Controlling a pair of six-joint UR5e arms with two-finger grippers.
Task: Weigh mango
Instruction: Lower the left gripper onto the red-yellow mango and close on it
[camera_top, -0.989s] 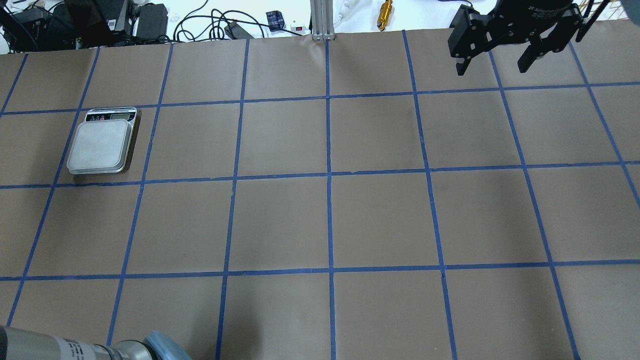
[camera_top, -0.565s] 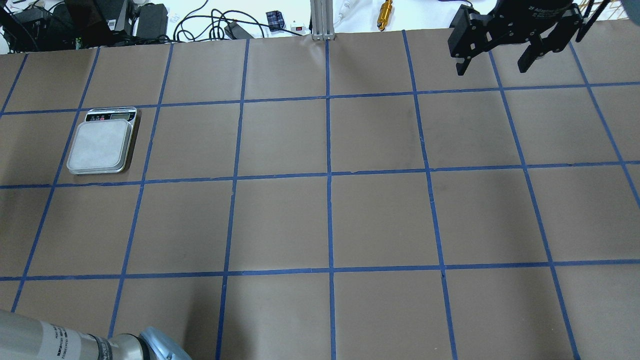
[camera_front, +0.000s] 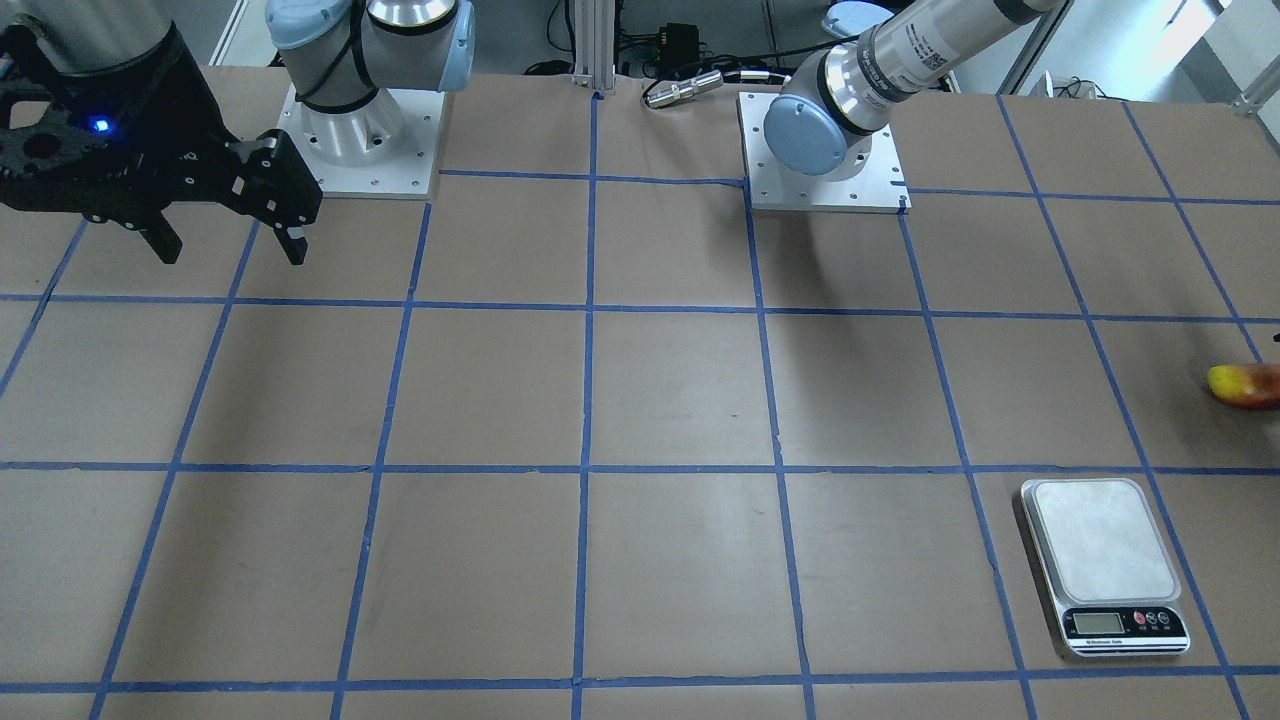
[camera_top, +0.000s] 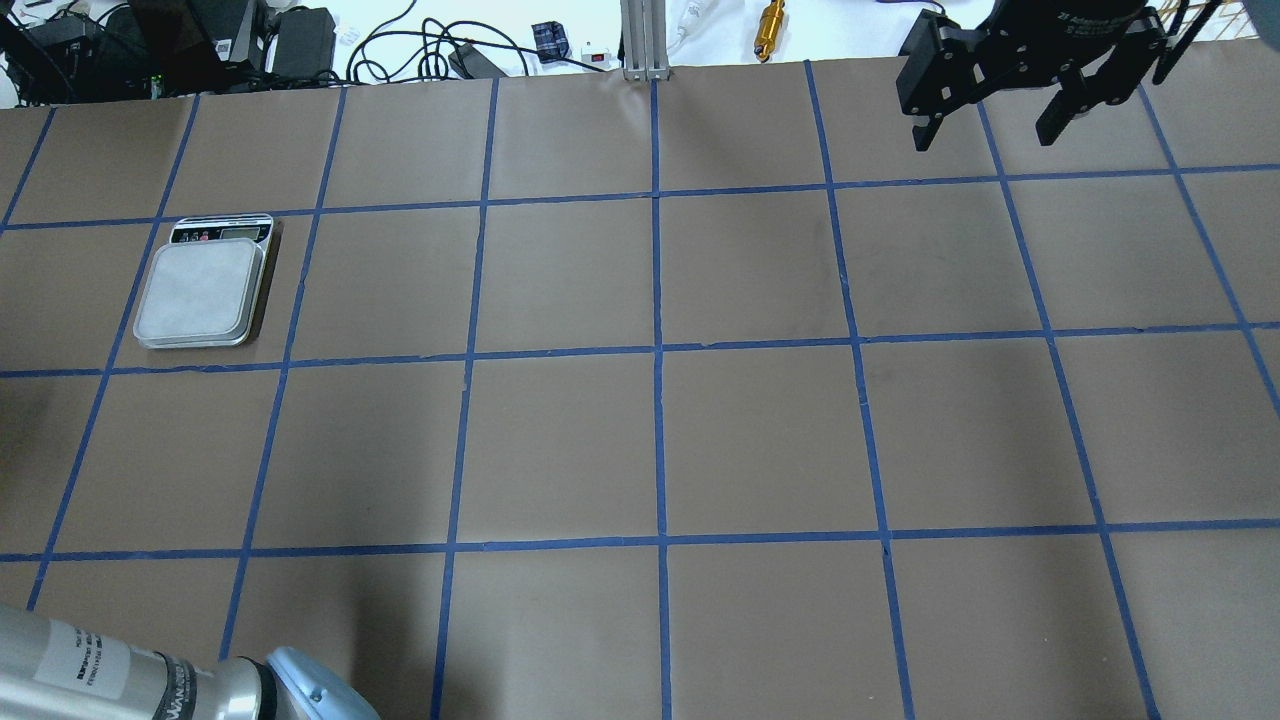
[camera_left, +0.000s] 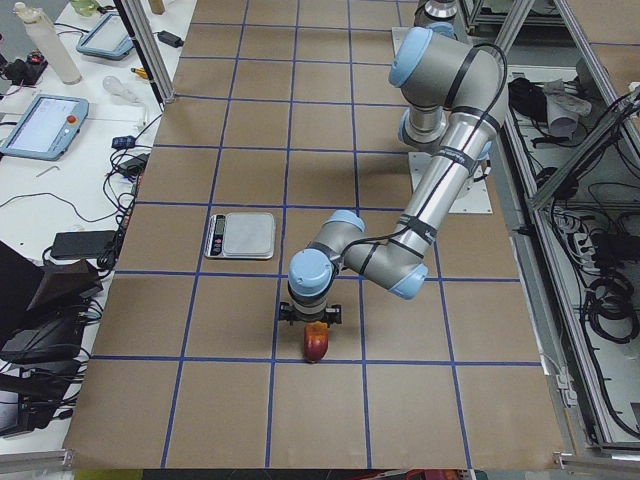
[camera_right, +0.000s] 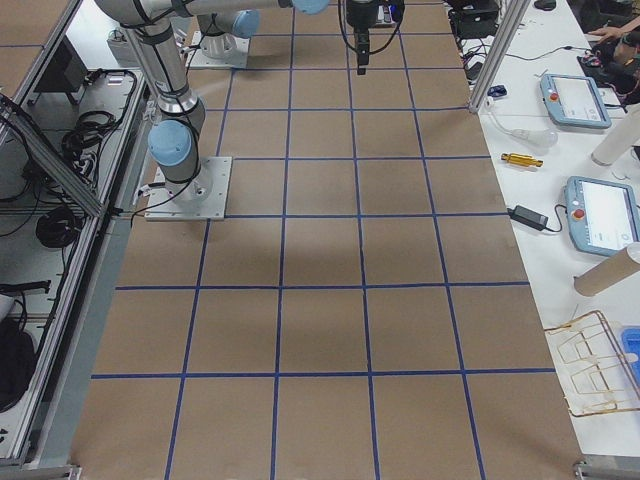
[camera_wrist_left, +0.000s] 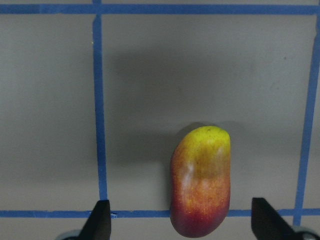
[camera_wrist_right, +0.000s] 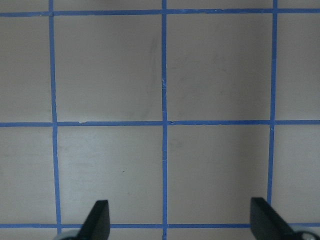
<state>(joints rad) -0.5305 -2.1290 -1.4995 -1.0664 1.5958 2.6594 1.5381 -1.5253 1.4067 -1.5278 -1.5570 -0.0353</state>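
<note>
The mango (camera_wrist_left: 201, 180), yellow at one end and red at the other, lies on the brown table; it also shows at the right edge of the front view (camera_front: 1245, 385) and in the left side view (camera_left: 315, 343). It is out of the overhead view. My left gripper (camera_wrist_left: 182, 222) is open and hangs over the mango's red end, one finger on each side, with gaps on both sides. The scale (camera_top: 200, 290) stands empty, also in the front view (camera_front: 1100, 560). My right gripper (camera_top: 985, 125) is open and empty, high at the far right, away from both.
The table is brown paper with a blue tape grid (camera_top: 657, 350). The two arm bases (camera_front: 365, 140) (camera_front: 825, 170) stand at the robot's edge. Cables, a brass part (camera_top: 770, 25) and an aluminium post (camera_top: 645, 40) lie beyond the table's far edge.
The left arm's elbow has shifted a little up and to the left in the overhead view. The right gripper and the scale have not moved.
</note>
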